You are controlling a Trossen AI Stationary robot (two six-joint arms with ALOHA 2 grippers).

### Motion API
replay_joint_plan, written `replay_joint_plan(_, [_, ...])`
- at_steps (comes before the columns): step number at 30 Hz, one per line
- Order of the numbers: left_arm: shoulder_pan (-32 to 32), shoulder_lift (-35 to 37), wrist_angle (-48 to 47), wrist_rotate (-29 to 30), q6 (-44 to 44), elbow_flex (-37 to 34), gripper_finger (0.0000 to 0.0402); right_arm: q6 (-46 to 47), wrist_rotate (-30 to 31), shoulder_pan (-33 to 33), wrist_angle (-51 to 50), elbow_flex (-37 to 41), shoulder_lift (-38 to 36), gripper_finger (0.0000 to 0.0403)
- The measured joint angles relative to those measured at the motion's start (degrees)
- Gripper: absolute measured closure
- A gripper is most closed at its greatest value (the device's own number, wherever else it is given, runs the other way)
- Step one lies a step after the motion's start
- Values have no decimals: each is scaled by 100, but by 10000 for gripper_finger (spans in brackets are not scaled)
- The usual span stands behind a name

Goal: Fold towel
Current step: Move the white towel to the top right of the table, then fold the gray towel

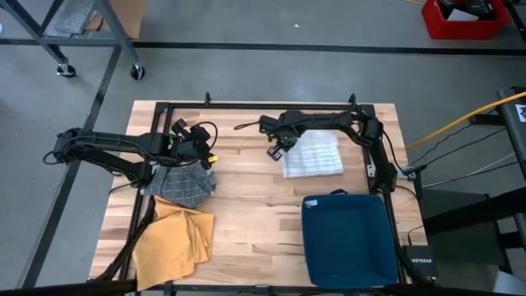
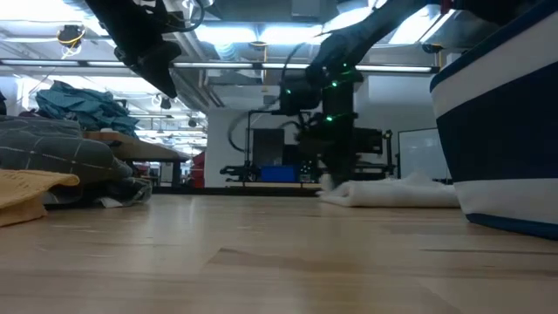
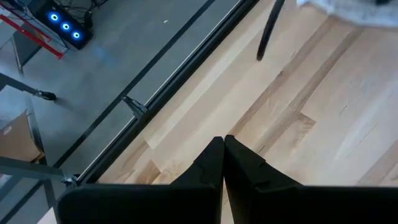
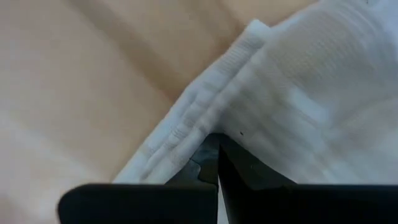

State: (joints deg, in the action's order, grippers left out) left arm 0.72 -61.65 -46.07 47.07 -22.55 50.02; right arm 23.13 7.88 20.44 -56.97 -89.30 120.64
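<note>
White towel [image 1: 313,154] lies folded into a thick rectangle with stacked ribbed edges, just up-table of the blue bin [image 1: 348,238]. Right gripper [image 1: 275,150] at the towel's left edge, fingers closed together, gripping the fabric. Left gripper [image 1: 205,157] above the grey checked cloth [image 1: 182,182], fingers closed, empty.

Floor [image 1: 271,25]: grey concrete is surrounding the bench.
Bench [image 1: 246,214]: pale wood planks are sitting inside a black frame.
Red crate [image 1: 462,18]: standing at 1 o'clock.
Ceiling lights [image 2: 253,35]: glowing overhead.
</note>
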Motion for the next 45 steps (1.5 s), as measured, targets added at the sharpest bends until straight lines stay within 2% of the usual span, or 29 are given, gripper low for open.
replay_joint_plan(4, [1,0,-7,1,-2,0,400,221,486,193,-1046,0,0,396])
replay_joint_plan(8, [1,0,-8,0,-2,0,400,263,894,261,-1539,0,2,396])
replay_joint_plan(22, [-1,0,-10,1,88,0,400,111,784,241,-1293,2,-53,396])
replay_joint_plan(30, [0,0,-10,2,304,0,400,-142,780,241,-632,2,-815,395])
replay_joint_plan(37, [1,0,-1,-11,508,0,400,-424,340,202,-120,0,-1476,395])
replay_joint_plan(40, [1,0,-2,-314,846,0,400,-432,56,96,105,-4,-1629,395])
replay_joint_plan(45, [1,0,-8,-1317,1212,0,397,-712,-400,-207,371,-4,-1637,395])
